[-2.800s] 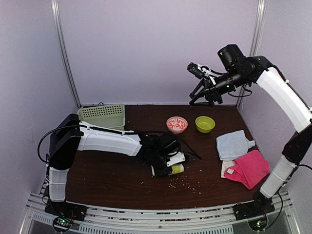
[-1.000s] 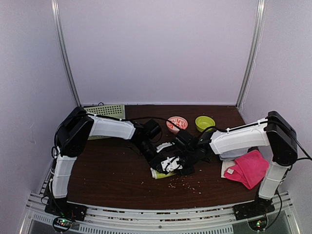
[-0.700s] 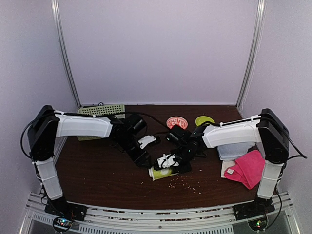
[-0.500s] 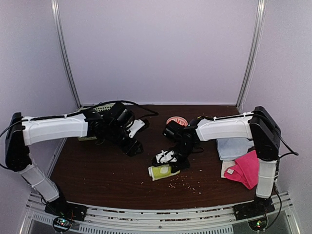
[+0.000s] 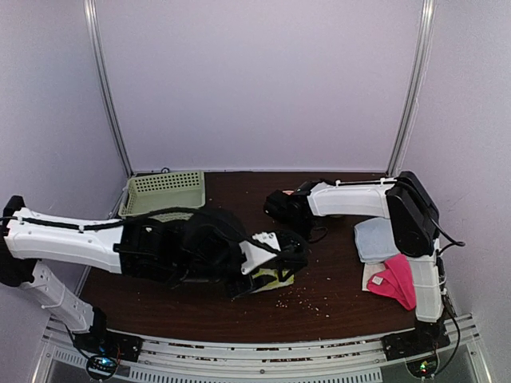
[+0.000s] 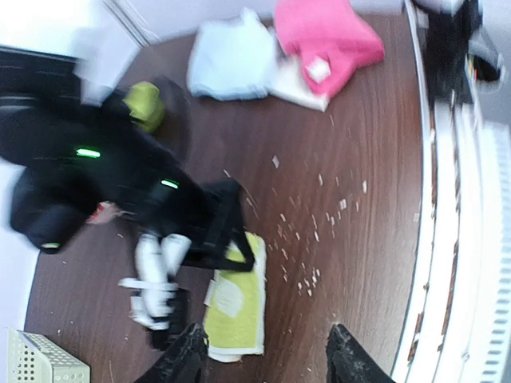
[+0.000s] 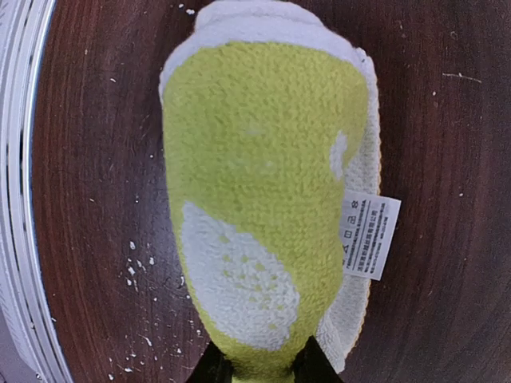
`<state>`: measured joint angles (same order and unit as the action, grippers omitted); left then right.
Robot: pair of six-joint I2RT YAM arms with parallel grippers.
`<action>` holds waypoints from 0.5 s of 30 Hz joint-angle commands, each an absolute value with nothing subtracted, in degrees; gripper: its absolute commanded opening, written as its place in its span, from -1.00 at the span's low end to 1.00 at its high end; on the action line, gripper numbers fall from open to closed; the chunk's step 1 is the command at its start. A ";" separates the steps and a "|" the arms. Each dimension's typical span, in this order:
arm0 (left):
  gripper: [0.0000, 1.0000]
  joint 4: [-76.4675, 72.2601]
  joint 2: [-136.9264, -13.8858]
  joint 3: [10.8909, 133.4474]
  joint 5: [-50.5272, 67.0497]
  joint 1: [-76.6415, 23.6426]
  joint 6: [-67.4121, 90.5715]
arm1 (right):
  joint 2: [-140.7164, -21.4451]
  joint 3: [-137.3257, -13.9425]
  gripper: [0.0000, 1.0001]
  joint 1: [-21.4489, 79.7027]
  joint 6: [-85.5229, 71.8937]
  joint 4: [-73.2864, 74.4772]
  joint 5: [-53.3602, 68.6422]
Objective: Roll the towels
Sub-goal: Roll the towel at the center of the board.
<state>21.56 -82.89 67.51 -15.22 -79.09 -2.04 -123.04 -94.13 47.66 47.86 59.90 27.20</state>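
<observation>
The right pincer (image 7: 263,369) is drawn narrow, its two black fingertips pinching one end of the yellow towel (image 7: 263,207). The towel lies on the dark wood counter (image 7: 447,319) as a plump bundle, yellow with pale patches. Its white underside shows along the edges, and a white care tag (image 7: 367,235) sticks out of one side.

The left pincer (image 6: 267,359) hangs well above the yellow towel. Its fingers are partly open with nothing between them, and it touches nothing. Pale crumbs (image 6: 307,279) are scattered on the counter just beside the yellow towel.

Well to the right of the yellow towel lie the other three: a pink towel (image 6: 323,32) bunched on top of a cream towel (image 6: 299,89), and a light blue towel (image 6: 227,60) touching them on the far side. None of them looks rolled. A small green bowl (image 6: 144,104) sits behind the yellow towel, and a green plastic basket (image 5: 164,191) stands well to its left at the back.

The yellow towel seems rolled, or nearly so, and the step in hand looks like finishing that roll. The next move probably brings the left pincer down to the yellow towel while the right one still holds it.
</observation>
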 commanded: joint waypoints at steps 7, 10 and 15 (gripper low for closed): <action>0.04 27.20 -104.44 74.75 -27.63 -79.84 -10.26 | -130.03 -93.87 -0.63 47.72 46.97 67.24 27.15; 0.17 25.75 -107.71 75.23 -31.95 -79.19 -11.29 | -130.12 -94.29 -0.63 47.72 46.82 67.23 27.32; 0.25 22.63 -108.63 74.47 -32.55 -76.38 -12.18 | -130.17 -94.39 -0.64 47.72 46.63 66.82 27.42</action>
<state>26.70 -108.88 73.01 -29.54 -78.85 -10.11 -125.14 -96.90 46.89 47.57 63.64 30.00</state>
